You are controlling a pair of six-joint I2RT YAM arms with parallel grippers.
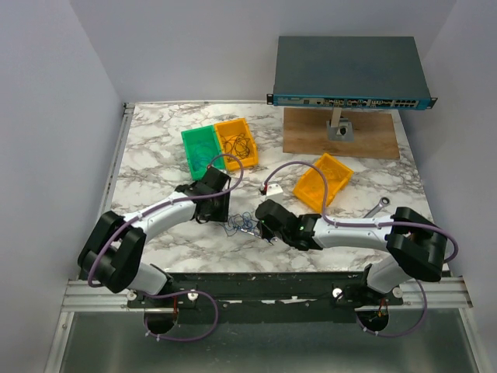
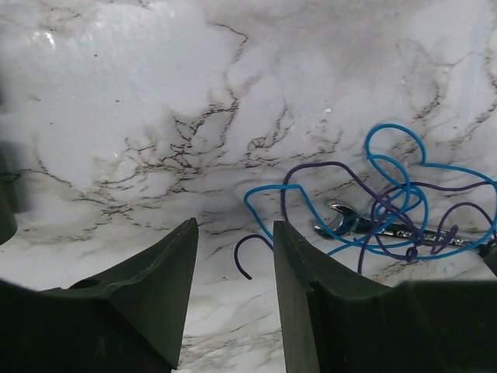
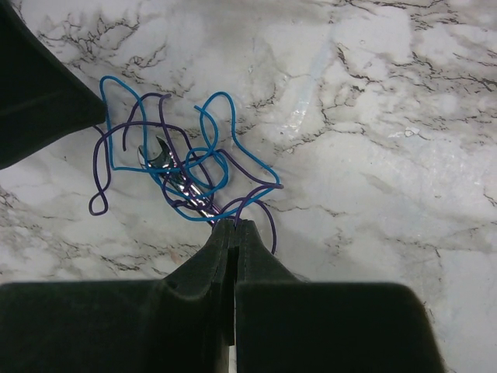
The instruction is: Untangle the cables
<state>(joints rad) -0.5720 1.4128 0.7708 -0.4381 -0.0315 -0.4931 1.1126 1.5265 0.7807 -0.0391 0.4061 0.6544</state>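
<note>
Top view: cables (image 1: 235,225) lie tangled on the tabletop (image 1: 155,148), near its front edge. Left wrist: left hand (image 2: 233,233) released, jaws apart beside blue and purple loops draped over a wrench (image 2: 349,225). Right wrist: right hand (image 3: 234,227) clenched at the tangle's edge.

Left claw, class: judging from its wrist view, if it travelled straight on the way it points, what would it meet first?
Most likely the hooked end of the purple cable, lying in the open gap of the left claw; past it, bare marble table. Depth is unclear.
</note>
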